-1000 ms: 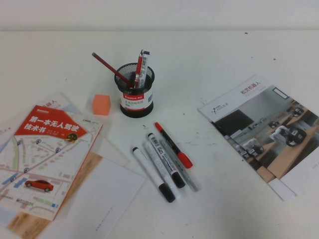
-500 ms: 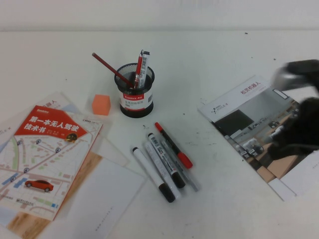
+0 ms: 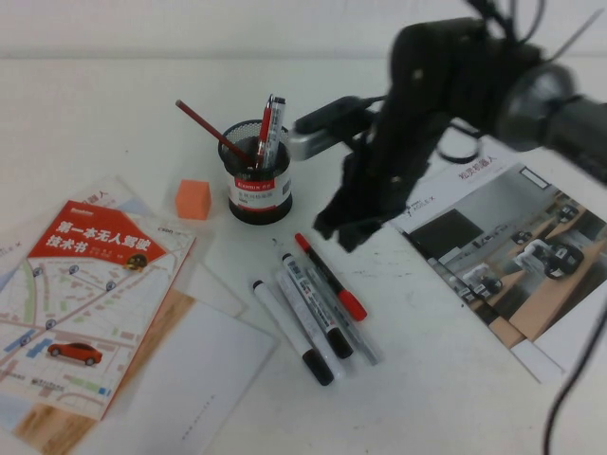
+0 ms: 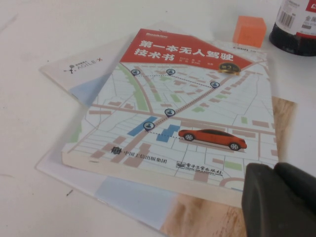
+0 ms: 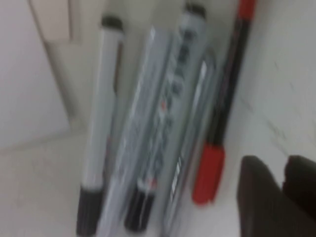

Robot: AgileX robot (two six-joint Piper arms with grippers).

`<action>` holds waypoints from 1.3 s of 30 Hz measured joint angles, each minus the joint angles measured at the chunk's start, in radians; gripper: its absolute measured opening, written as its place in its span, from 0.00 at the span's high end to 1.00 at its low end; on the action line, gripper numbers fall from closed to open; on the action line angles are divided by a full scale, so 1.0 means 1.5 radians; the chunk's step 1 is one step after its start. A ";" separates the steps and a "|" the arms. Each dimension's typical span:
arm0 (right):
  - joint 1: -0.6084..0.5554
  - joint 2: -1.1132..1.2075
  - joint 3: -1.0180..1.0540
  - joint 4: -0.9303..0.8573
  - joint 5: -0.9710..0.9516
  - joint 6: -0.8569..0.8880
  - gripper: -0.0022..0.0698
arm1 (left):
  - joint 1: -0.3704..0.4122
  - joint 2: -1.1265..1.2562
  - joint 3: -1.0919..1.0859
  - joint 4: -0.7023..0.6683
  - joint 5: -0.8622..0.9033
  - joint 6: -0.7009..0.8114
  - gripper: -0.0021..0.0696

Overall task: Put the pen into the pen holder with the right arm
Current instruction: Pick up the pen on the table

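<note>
The bulky black right arm's dark gripper (image 3: 334,230) hovers just above the black-barrelled, red-capped pen (image 3: 329,276) — lying on the white table (image 3: 114,104), near the round black wire-mesh pen holder (image 3: 258,176) — its finger spread unclear, while the left gripper (image 4: 279,200), likewise unclear, sits beside a red-topped map booklet (image 4: 173,118).

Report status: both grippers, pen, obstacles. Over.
Right gripper above pen's tip end, empty. Left gripper parked beside map book. Pen on table, white markers alongside. Pen holder already crowded.

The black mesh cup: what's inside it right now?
The pen holder holds a thin red pencil and two upright pens; their lower ends are hidden. The red-capped pen lies on the table, below the right pincer. The left pincer hovers beside a book.
</note>
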 joint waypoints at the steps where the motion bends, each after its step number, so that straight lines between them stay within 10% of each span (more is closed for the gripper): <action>1: 0.006 0.022 -0.025 0.000 0.000 0.000 0.80 | 0.000 0.000 0.000 0.000 0.000 0.000 0.97; 9: 0.025 0.127 -0.106 -0.024 0.003 0.019 0.51 | 0.000 0.000 0.000 0.000 0.000 0.000 0.97; 34: 0.055 0.163 -0.111 -0.093 0.005 0.037 0.53 | 0.000 0.000 0.000 0.000 0.000 0.000 0.97; 39: 0.055 0.163 -0.111 -0.099 0.005 0.037 0.72 | 0.000 0.000 0.000 0.000 0.000 0.000 0.97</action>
